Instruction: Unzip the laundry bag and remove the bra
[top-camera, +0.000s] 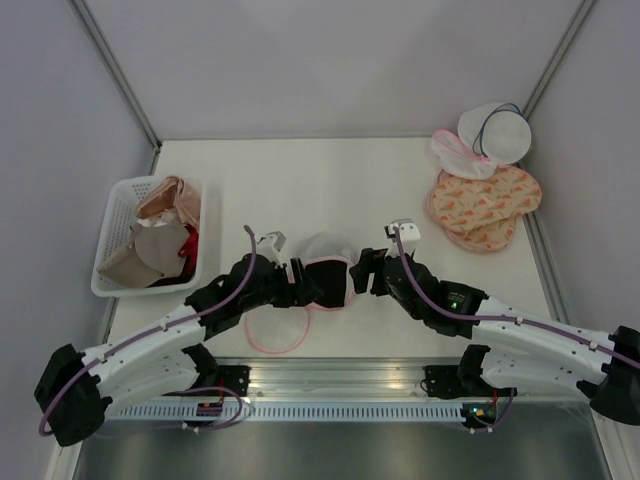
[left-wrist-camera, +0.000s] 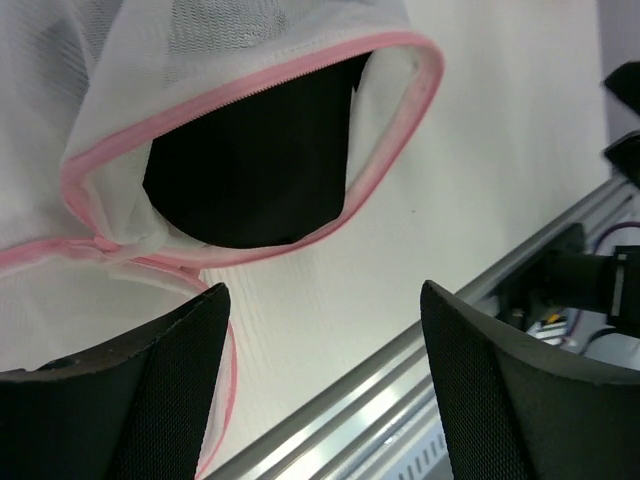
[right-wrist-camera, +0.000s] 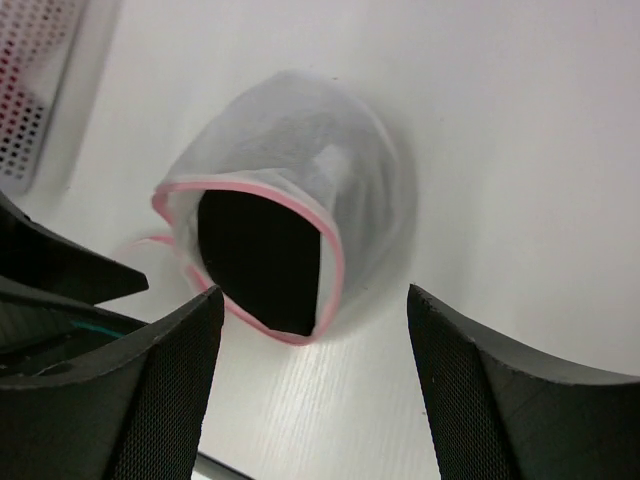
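Laundry bag unzipped, pink rim gaping, black bra inside; I see left claw and right claw spread, empty.

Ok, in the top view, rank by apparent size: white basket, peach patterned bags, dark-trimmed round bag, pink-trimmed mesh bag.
1. White basket
2. Peach patterned bags, close behind
3. Dark-trimmed round bag
Unranked: pink-trimmed mesh bag, spread open and partly hidden by the arms.
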